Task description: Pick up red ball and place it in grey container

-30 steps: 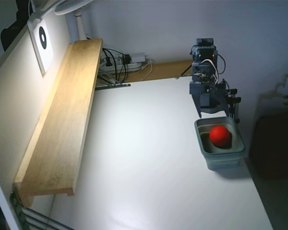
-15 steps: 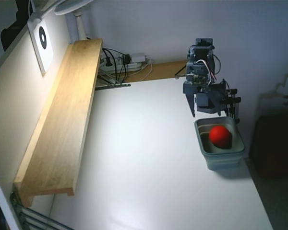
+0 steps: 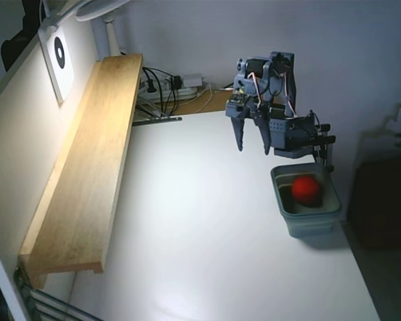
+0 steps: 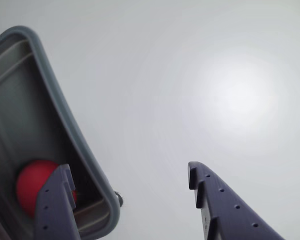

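While the red ball [image 3: 307, 188] sits inside the grey container [image 3: 309, 219], the claw [image 3: 252, 145] hangs wide apart and empty.

White bench [image 3: 200, 234] is carrying the grey container [image 3: 307, 214] near its right edge, fixed view.

The fixed view looks down from high up and far off, over the whole white table [image 3: 200, 227]. The wrist view sits low and close, facing down at the table. Both show the tub [image 3: 307, 217] [image 4: 90, 160] with the ball [image 3: 307, 189] [image 4: 32, 185].
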Motion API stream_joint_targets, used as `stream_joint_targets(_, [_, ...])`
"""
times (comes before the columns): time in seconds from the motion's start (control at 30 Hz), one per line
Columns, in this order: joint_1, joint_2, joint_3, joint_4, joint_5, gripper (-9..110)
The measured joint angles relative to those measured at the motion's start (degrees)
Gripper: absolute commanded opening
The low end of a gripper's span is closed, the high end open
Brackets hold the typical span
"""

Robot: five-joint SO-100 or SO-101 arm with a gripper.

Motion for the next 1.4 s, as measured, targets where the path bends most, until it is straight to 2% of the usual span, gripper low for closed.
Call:
stream_joint_targets(0.8, [33.0, 12.5, 3.9, 6.1, -0.1, 9])
stream_joint_targets(1.4, [53.2, 20.0, 5.8, 10.1, -0.1, 0])
